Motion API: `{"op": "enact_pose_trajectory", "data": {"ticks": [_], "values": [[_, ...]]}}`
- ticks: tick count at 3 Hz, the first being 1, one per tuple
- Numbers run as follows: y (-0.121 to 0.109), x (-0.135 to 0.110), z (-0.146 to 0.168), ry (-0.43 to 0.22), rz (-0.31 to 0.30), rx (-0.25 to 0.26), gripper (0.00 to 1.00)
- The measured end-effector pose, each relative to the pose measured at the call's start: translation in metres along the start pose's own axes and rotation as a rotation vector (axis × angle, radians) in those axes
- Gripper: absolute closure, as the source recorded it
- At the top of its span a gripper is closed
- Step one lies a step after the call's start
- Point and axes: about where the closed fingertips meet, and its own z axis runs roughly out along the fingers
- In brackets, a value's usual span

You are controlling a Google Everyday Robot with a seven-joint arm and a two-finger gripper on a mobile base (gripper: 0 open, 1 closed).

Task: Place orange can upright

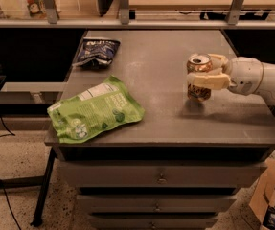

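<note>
The orange can (199, 65) is upright, silver top up, just above or on the grey table top (161, 114) at its right side. My gripper (205, 75) reaches in from the right on a white arm (259, 78). Its cream fingers (208, 81) are opening around the can's middle. I cannot tell whether the can's base touches the table; a shadow lies right under it.
A large flat green pouch (95, 110) lies at the table's front left. A small dark blue snack bag (97, 51) lies at the back left. Drawers sit under the table. A railing and shelf run behind. A cardboard box (272, 198) stands on the floor at right.
</note>
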Motion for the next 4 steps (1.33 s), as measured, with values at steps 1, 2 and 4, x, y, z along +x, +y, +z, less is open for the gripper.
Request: {"op": "enact_pose_trajectory", "data": {"ticks": [1,2,4], "values": [[0.004,0.006,-0.009,0.02,0.014,0.01,0.36],[0.007,0.012,-0.017,0.045,0.03,0.019,0.13],[0.009,0.021,-0.037,0.087,0.058,0.051,0.0]]}}
